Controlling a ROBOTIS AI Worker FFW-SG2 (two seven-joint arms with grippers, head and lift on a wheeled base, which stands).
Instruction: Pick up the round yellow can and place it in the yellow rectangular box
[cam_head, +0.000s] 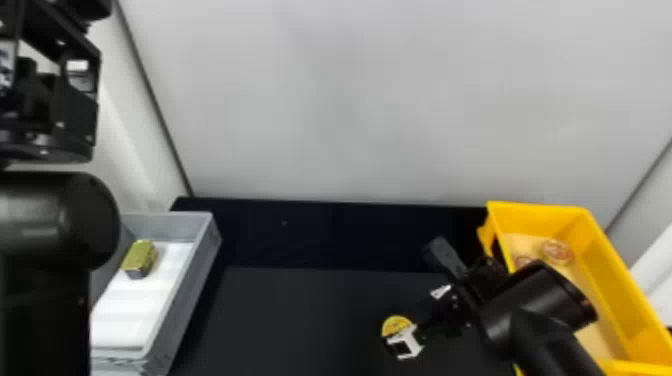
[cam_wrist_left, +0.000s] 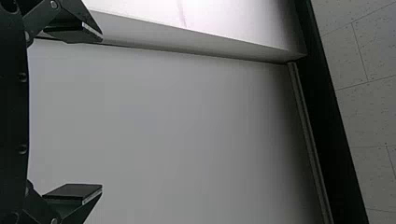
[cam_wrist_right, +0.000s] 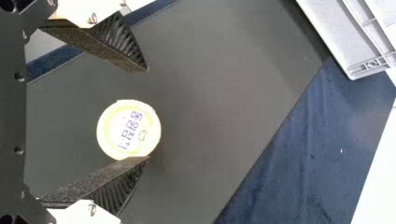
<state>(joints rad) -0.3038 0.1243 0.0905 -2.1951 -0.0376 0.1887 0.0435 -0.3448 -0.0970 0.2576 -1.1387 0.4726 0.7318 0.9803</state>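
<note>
Yellow, the round can (cam_head: 395, 325) sits well in from the worktop's (cam_head: 300, 315) far edge, the right pincer (cam_head: 418, 321) wide at it; the left pincer (cam_head: 80, 107) gapes too.

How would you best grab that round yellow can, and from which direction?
Probably by its curved side, coming down from above. The round yellow can has its flat round face turned up toward the right gripper, so the flat fingers could close on opposite edges. Being round, it should offer much the same grip whichever way the gripper is turned.
</note>
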